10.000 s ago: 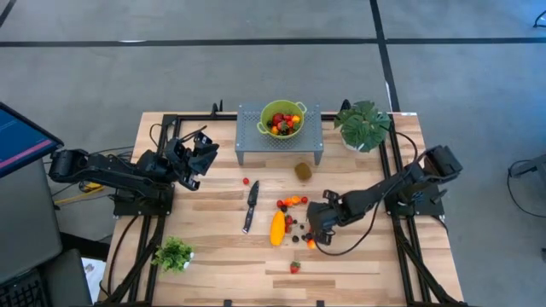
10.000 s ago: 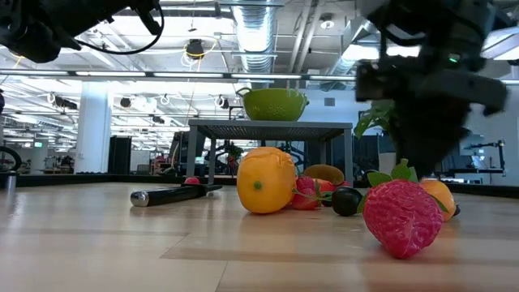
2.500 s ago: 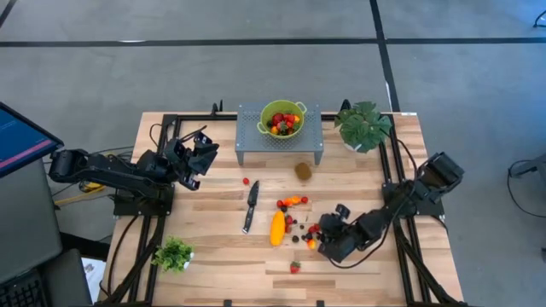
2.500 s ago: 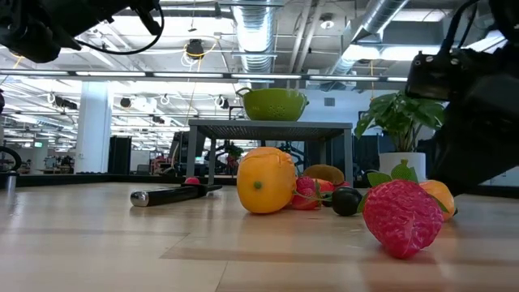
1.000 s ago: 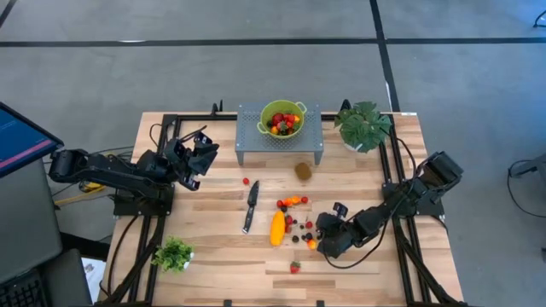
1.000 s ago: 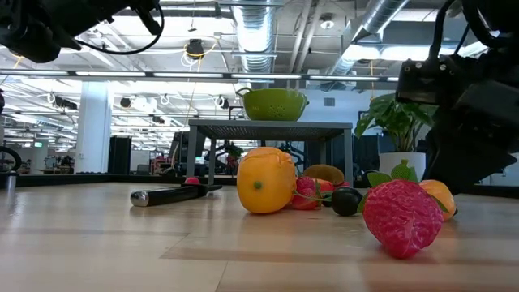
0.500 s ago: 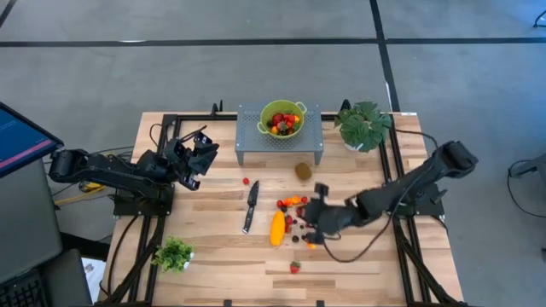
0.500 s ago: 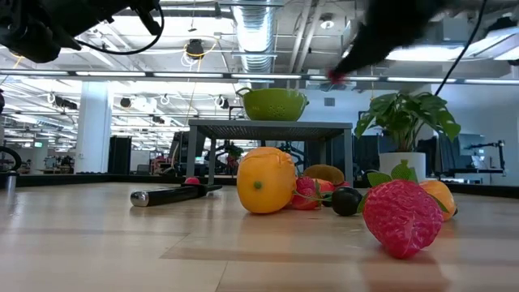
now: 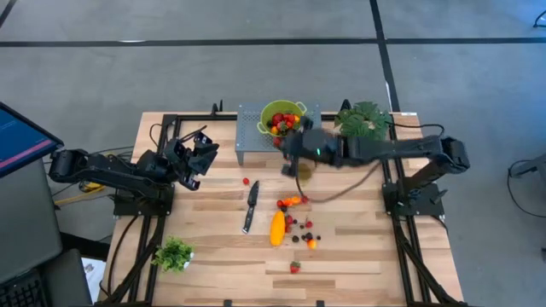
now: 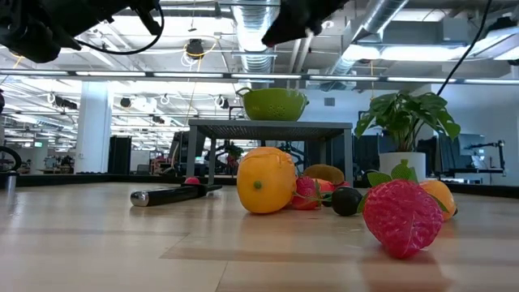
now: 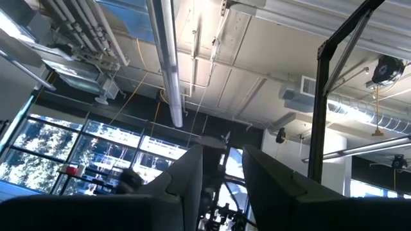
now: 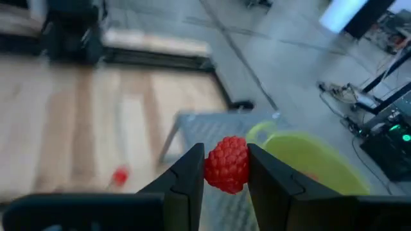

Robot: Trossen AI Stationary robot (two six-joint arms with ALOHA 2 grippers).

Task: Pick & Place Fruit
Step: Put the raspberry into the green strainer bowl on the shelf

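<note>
Robotics lab in an open industrial hall. Wooden table (image 9: 213,256) stands on bare grey concrete floor (image 9: 256,68) marked with dark lines. Exposed ducts (image 10: 258,32), pipes and strip lights (image 11: 168,70) run overhead. Large windows (image 11: 58,151) at the far wall. A monitor (image 9: 21,136) sits beside the table.

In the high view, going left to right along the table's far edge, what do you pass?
Left gripper → grey perforated stand → green bowl of fruit on the stand → potted plant.
</note>
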